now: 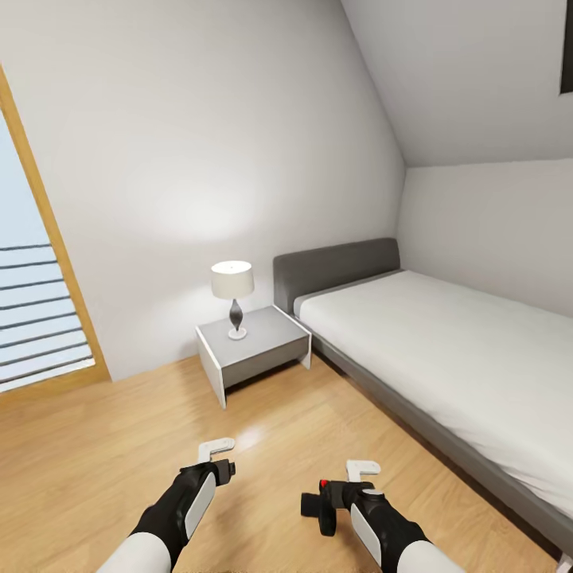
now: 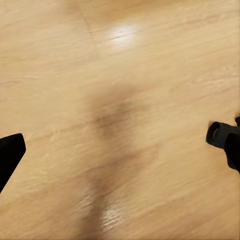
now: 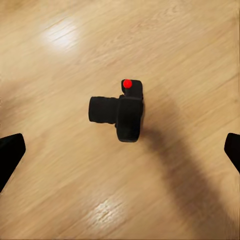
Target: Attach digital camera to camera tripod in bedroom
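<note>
pale wood floor (image 1: 95, 446) runs under both arms, with the bed (image 1: 446, 350) along the wall and a nightstand (image 1: 251, 350) bearing a lamp (image 1: 232, 298) beside it. the digital camera (image 3: 120, 112), black with a red dot, sits on the floor below the right gripper (image 1: 360, 471), whose fingers are open and not clamped on it. the left gripper (image 1: 216, 450) hangs free, its fingers spread apart.

Walls: pale grey wall (image 1: 199, 143), sloped ceiling above bed (image 1: 446, 350)
Floor: light wood planks (image 1: 95, 454)
Nightstand (image 1: 253, 350): just left of bed, bearing white-shaded lamp (image 1: 233, 296)
Window (image 1: 32, 294): far left of nightstand, oak-framed, slatted
</note>
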`<state>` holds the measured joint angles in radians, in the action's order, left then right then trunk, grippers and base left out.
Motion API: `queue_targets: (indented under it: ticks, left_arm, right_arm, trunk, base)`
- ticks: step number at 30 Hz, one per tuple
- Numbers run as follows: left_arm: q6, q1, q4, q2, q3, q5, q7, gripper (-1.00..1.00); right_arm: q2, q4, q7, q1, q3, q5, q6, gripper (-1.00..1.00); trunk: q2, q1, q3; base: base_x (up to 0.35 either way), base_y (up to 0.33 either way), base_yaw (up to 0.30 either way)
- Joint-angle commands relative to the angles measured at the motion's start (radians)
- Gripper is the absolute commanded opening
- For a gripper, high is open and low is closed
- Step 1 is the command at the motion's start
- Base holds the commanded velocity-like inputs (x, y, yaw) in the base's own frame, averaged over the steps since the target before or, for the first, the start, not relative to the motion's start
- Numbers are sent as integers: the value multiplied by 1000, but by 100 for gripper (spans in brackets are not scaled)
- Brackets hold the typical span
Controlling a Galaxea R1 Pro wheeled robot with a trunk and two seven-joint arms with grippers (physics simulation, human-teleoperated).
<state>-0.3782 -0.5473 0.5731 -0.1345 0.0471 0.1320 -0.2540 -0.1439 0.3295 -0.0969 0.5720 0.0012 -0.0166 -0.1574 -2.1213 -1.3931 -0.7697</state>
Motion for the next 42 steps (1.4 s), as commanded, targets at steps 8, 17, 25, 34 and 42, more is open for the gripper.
queue_targets:
  ticks: [8,17,25,34,42]
  left_arm:
    - [-4,0,2,-1,2,11,-5,100]
    - [-3,0,2,0,3,11,-5,100]
    - [-4,0,2,0,4,11,-5,100]
    - [-13,0,0,1,5,13,-5,100]
    - [-16,0,-1,5,5,14,-4,100]
  right_arm:
    - [-2,2,-7,0,0,-2,2,100]
    - [-1,-5,-2,-1,0,-4,12,100]
    - [0,-47,-1,-1,1,-5,60,100]
    - [-5,-171,7,-1,1,-7,217,100]
    - [-11,-202,8,-1,1,-2,261,100]
  trunk:
    - [-57,-31,-26]
    - [-120,-65,-54]
    - [-176,-96,-79]
    - [-239,-130,-108]
    - [-295,-161,-133]
  base:
    - [0,0,0]
    - [0,0,0]
    - [0,0,0]
    - [0,0,0]
    - [0,0,0]
